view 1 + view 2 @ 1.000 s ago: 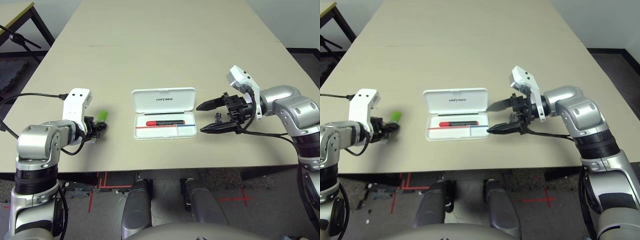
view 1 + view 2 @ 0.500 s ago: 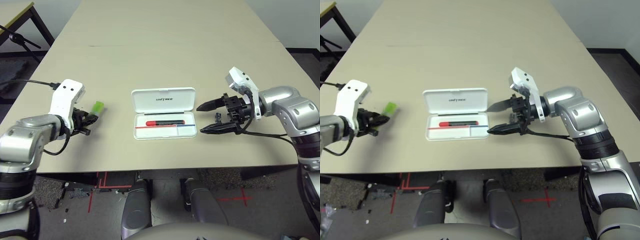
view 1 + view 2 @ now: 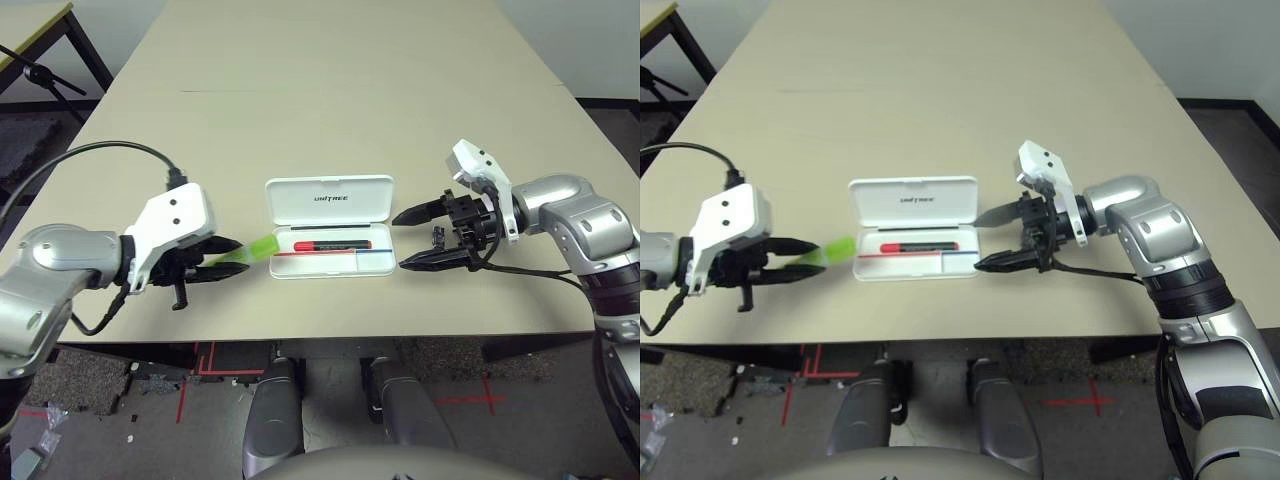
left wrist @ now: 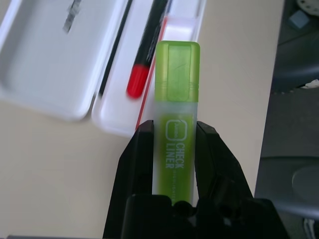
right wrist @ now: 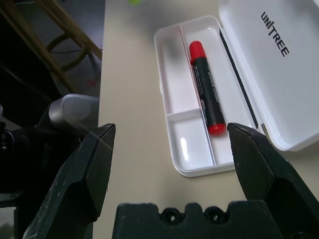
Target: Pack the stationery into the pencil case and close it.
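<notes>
Left gripper (image 4: pixel 173 149) clamps green highlighter (image 4: pixel 176 114), long axis aimed at pencil case (image 3: pixel 329 226) left edge; right gripper (image 3: pixel 416 238) wide, empty.

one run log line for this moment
left pincer: shut on green stick, beside open pencil case | right pincer: open, at case's other end | marker: in case

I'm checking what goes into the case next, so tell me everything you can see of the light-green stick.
The light-green stick is a flat, translucent plastic bar with a clearer green cap end and white "CHECK LINER" lettering on its frosted body. The left gripper is shut on it, a black finger on either side, with the cap end jutting out ahead. It is held above the table, pointing toward the near left corner of the open pencil case.
</notes>
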Robot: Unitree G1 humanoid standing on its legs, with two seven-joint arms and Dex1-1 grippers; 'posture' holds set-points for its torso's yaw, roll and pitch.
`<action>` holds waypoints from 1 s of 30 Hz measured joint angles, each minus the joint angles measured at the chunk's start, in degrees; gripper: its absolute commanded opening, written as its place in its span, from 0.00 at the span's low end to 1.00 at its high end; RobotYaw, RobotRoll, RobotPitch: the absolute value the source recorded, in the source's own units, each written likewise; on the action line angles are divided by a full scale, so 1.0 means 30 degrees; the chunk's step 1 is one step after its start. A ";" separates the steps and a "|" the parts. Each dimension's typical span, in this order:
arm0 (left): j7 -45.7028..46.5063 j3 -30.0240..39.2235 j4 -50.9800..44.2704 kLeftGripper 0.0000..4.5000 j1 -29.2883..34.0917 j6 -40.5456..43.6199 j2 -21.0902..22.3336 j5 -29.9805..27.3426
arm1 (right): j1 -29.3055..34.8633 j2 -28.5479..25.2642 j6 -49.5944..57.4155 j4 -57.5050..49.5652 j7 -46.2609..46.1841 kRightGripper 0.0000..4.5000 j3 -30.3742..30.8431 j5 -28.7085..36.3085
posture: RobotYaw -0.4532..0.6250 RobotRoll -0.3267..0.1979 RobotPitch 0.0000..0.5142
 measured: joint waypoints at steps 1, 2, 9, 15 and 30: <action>-0.0005 -0.0787 0.0062 0.24 -0.0502 -0.0058 -0.0300 0.0332 | -0.0017 0.0016 -0.0075 0.0079 0.0001 1.00 0.0014 -0.0043 | 0.49 0.62 0.30; -0.0019 -0.1566 0.0176 0.24 -0.1045 -0.0057 -0.0646 0.0608 | -0.0039 0.0006 -0.0120 0.0207 0.0015 1.00 0.0022 -0.0082 | 0.49 0.62 0.29; -0.0502 -0.5292 0.1781 0.24 -0.4204 -0.0387 -0.2297 0.2828 | -0.0129 -0.0001 -0.0450 0.0422 0.0009 1.00 0.0076 -0.0535 | 0.47 0.62 0.29; -0.0858 -0.6837 0.3005 0.24 -0.5639 -0.0544 -0.3606 0.4100 | -0.0012 -0.0007 -0.0541 0.0381 -0.0040 1.00 0.0075 -0.0593 | 0.46 0.62 0.29; -0.1001 -0.8502 0.5569 0.24 -0.6947 -0.0735 -0.5916 0.5969 | 0.0557 -0.0066 -0.0561 0.0273 -0.0457 1.00 0.0073 -0.0615 | 0.44 0.62 0.30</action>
